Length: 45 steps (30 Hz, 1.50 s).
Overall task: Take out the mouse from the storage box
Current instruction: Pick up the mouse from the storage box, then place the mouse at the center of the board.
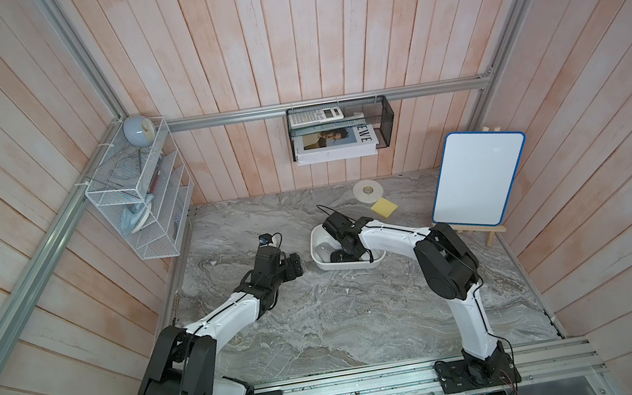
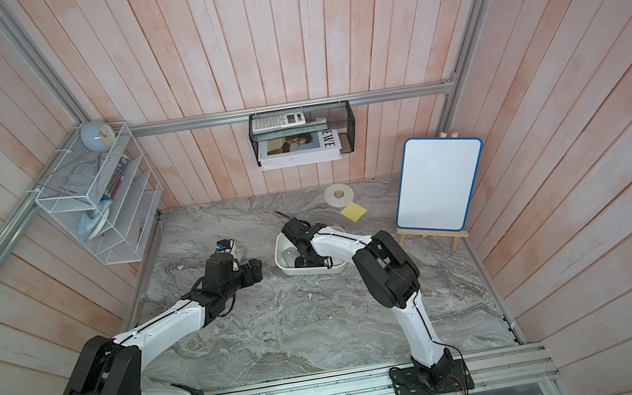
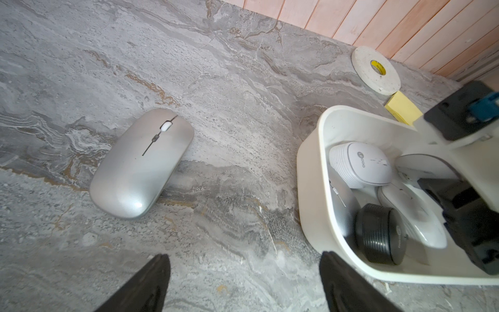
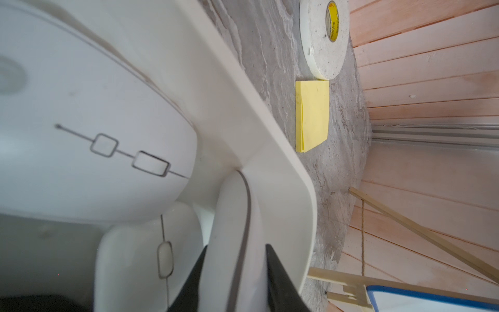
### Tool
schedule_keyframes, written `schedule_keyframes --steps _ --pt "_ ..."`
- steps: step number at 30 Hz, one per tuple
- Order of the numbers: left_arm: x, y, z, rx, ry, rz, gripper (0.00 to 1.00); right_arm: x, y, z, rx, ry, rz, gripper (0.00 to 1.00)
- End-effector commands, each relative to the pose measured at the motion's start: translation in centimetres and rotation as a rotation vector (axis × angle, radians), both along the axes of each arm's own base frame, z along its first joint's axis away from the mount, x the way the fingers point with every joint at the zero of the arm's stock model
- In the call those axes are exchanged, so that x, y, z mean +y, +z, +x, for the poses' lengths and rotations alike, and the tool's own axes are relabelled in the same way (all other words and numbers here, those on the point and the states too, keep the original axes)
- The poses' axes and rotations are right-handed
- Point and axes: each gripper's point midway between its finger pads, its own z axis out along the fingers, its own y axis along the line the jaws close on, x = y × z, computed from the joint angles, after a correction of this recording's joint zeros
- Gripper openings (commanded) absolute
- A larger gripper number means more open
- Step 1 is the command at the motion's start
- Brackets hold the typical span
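Gripping: the right gripper [image 4: 236, 247] reaches down into the storage box [image 4: 243, 108], its black fingers [image 4: 278, 283] pressed onto the two broad faces of a slim white mouse [image 4: 232, 205].
Why that hold: the mouse stands on edge against the box wall, so its thin body is probably the one span the fingers can pinch.
Mouse location: inside the box, on the side nearest the yellow notes [image 4: 312, 116]; I cannot tell whether it has left the floor.
Crowding: a rounded white mouse [image 3: 361, 164], a black mouse [image 3: 378, 235] and other white ones fill the box, which likely explains the steep reach from above.
Left gripper [image 3: 244, 255]: hovers over the marble tabletop [image 3: 243, 108] just beside the box, fingers [image 3: 151, 286] spread wide and empty, apparently kept out of the other arm's path.
Silver mouse [image 3: 141, 162]: lies flat on the tabletop outside the box, near the left gripper.
Step in hand: grasp made, lift not yet done.
Risk: the smooth shell could slip, or catch the thick rim.
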Motion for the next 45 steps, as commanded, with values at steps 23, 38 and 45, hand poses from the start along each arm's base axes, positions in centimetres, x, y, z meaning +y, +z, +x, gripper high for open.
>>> schedule_keyframes --steps 23,38,45 --pt "2.1 3.2 -0.9 -0.104 0.077 0.018 0.94 0.4 12.5 -8.7 -0.124 0.049 0.204 0.13" --pt "3.7 3.8 -1.5 -0.141 0.135 0.051 0.95 -0.9 12.2 -17.7 -0.062 -0.002 0.140 0.12" --pt "3.7 3.4 -1.7 -0.137 0.133 0.048 0.95 -3.0 8.0 -19.3 -0.025 -0.090 0.093 0.11"
